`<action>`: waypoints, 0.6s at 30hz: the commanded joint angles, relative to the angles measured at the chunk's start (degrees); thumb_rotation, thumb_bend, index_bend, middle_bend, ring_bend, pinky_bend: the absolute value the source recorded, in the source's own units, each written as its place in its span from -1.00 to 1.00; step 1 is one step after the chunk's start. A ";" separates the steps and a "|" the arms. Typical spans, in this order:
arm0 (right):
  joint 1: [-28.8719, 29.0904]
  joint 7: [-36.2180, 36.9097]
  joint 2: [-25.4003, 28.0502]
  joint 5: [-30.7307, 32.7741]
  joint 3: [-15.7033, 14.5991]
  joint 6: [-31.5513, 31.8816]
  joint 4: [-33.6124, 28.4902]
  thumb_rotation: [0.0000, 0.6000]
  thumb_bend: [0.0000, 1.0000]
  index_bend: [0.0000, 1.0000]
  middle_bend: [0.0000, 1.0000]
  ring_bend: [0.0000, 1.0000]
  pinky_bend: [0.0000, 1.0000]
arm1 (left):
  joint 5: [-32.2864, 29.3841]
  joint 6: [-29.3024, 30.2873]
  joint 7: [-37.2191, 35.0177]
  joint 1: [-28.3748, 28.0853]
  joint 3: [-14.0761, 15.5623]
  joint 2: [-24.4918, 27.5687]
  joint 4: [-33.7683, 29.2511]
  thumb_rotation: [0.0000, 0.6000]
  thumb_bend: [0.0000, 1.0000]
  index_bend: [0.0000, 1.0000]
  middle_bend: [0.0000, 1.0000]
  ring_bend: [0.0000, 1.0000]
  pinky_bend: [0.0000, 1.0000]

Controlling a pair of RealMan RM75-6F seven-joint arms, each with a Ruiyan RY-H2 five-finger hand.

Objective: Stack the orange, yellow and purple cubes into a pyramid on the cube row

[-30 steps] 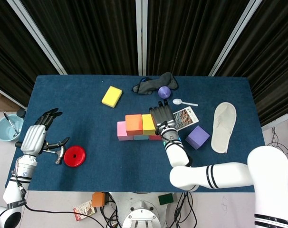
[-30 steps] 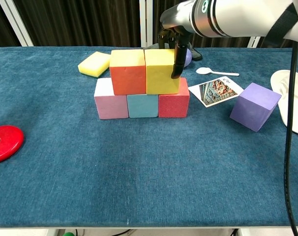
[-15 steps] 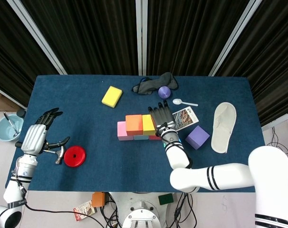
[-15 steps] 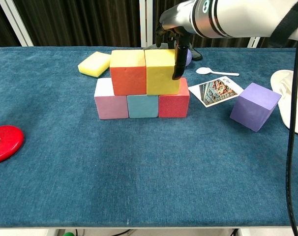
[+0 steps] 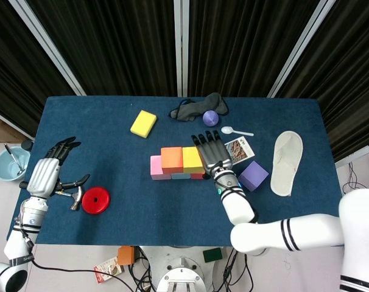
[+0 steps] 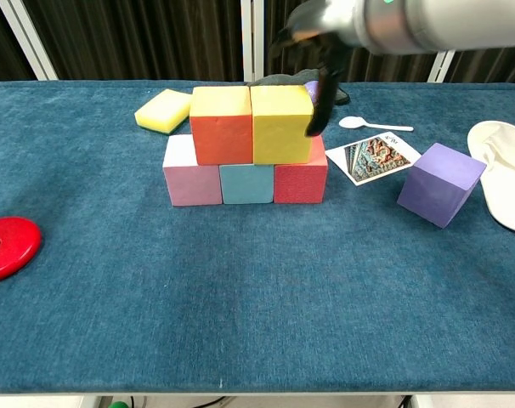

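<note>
A row of pink [image 6: 189, 174], teal [image 6: 246, 183] and red [image 6: 300, 181] cubes stands on the table. The orange cube [image 6: 223, 127] and the yellow cube [image 6: 280, 124] sit side by side on top of that row. The purple cube [image 6: 440, 183] lies alone on the cloth to the right, also seen as the purple cube [image 5: 253, 176]. My right hand [image 5: 212, 156] hovers open just right of the yellow cube, fingers spread, holding nothing. My left hand [image 5: 50, 172] rests open at the far left edge beside a hammer [image 5: 72, 194].
A red disc [image 5: 95, 200] lies at the left. A yellow sponge [image 5: 144, 123], a dark cloth [image 5: 193, 108], a purple ball [image 5: 210, 117], a white spoon [image 5: 235, 131], a picture card [image 6: 376, 157] and a white slipper [image 5: 287, 161] lie around the back and right.
My right hand has drawn away from the yellow cube, shifting right and lifting. The cubes and my left hand have not moved.
</note>
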 commanded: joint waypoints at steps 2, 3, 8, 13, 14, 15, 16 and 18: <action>-8.76 6.02 10.96 -13.37 -5.61 2.63 -9.48 1.00 -0.89 -1.00 -0.84 -1.00 -1.00 | -0.09 -0.01 0.73 -0.01 0.01 0.34 -0.33 0.38 -0.66 -0.69 -0.85 -0.85 -0.70; -10.48 7.24 12.82 -16.21 -7.11 2.17 -10.29 1.00 -0.89 -1.00 -0.81 -1.00 -1.00 | -0.08 -0.03 0.87 -0.02 0.03 0.43 -0.48 0.36 -0.66 -0.69 -0.85 -0.85 -0.70; -18.04 12.36 20.40 -32.60 -17.32 -6.54 -7.02 1.00 -0.89 -0.84 -0.63 -1.00 -1.00 | -0.29 0.16 2.75 0.06 0.10 0.71 -1.72 0.35 -0.66 -0.69 -0.85 -0.85 -0.70; -21.14 16.02 19.98 -43.64 -22.81 -14.39 3.07 1.00 -0.86 -0.79 -0.59 -1.00 -1.00 | -1.02 0.60 5.20 0.13 -0.15 0.47 -3.17 0.34 -0.66 -0.68 -0.85 -0.85 -0.70; -21.53 16.99 19.15 -45.90 -23.47 -16.04 5.83 1.00 -0.86 -0.78 -0.59 -1.00 -1.00 | -1.26 0.59 5.72 0.13 -0.19 0.43 -3.64 0.34 -0.66 -0.68 -0.85 -0.85 -0.70; -21.83 17.81 18.41 -47.54 -23.72 -16.88 7.85 1.00 -0.86 -0.78 -0.59 -1.00 -1.00 | -1.42 0.55 6.10 0.09 -0.24 0.45 -3.98 0.35 -0.66 -0.68 -0.85 -0.85 -0.70; -22.12 18.53 17.61 -49.19 -23.87 -17.46 9.80 1.00 -0.86 -0.78 -0.59 -1.00 -1.00 | -1.61 0.50 6.58 0.06 -0.28 0.46 -4.28 0.36 -0.66 -0.68 -0.85 -0.85 -0.70; -22.72 20.39 15.74 -53.18 -23.89 -18.24 13.83 1.00 -0.86 -0.78 -0.60 -1.00 -1.00 | -2.08 0.45 7.49 0.01 -0.43 0.54 -4.95 0.40 -0.66 -0.68 -0.85 -0.85 -0.70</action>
